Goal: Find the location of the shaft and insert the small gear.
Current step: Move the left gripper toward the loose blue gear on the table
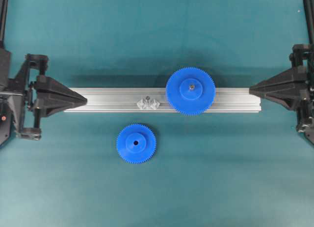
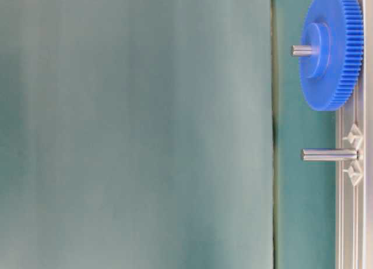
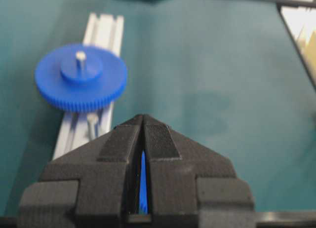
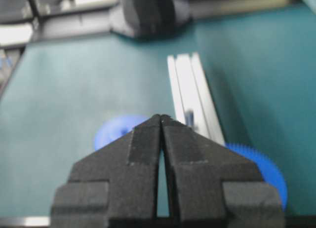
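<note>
Overhead view shows your left gripper (image 1: 84, 100) pinched shut and empty at the left edge; the right gripper (image 1: 251, 90), also closed on nothing, sits at the right edge. The small gear (image 1: 136, 143) lies below centre, the shaft (image 1: 147, 98) just above it on the rail (image 1: 108, 100). Risk: a tilted gear could jam on the thin pin, or bump the large gear (image 1: 190, 90).

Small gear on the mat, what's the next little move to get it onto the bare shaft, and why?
Probably open the left gripper and swing it toward the small gear. Both grippers are shut and empty at the ends of the rail, the right gripper farther from the gear. The gear lies flat on the mat, untouched, nearer the left side, and the shaft stands bare beside the large gear.
</note>
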Controlling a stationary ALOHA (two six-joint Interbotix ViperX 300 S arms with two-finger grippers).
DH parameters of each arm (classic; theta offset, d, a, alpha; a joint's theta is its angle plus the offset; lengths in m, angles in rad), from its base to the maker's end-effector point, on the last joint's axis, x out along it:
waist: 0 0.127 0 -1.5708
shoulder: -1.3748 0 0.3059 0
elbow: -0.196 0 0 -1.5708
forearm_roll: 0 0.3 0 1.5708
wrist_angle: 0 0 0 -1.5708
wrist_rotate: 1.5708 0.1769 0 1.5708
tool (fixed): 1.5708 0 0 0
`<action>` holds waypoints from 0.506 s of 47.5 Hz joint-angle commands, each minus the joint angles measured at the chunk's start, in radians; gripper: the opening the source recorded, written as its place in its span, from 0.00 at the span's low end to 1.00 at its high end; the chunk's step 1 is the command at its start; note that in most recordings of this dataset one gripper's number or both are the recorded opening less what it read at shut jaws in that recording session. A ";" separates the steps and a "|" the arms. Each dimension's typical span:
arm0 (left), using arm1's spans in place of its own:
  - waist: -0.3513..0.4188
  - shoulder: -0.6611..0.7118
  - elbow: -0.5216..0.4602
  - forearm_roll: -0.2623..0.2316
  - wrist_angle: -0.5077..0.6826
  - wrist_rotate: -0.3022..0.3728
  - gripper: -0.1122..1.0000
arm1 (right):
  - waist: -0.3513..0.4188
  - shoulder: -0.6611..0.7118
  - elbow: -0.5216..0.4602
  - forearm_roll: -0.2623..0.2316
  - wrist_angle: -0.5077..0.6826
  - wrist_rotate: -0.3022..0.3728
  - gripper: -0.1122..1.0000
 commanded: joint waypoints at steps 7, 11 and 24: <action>-0.023 0.052 -0.071 0.003 0.071 0.032 0.10 | -0.005 0.011 -0.006 0.002 0.072 0.009 0.12; -0.023 0.081 -0.089 0.003 0.098 0.040 0.10 | -0.011 0.011 0.000 0.002 0.086 0.009 0.12; -0.054 0.193 -0.161 0.003 0.207 0.048 0.10 | -0.028 0.011 0.012 0.002 0.137 0.009 0.12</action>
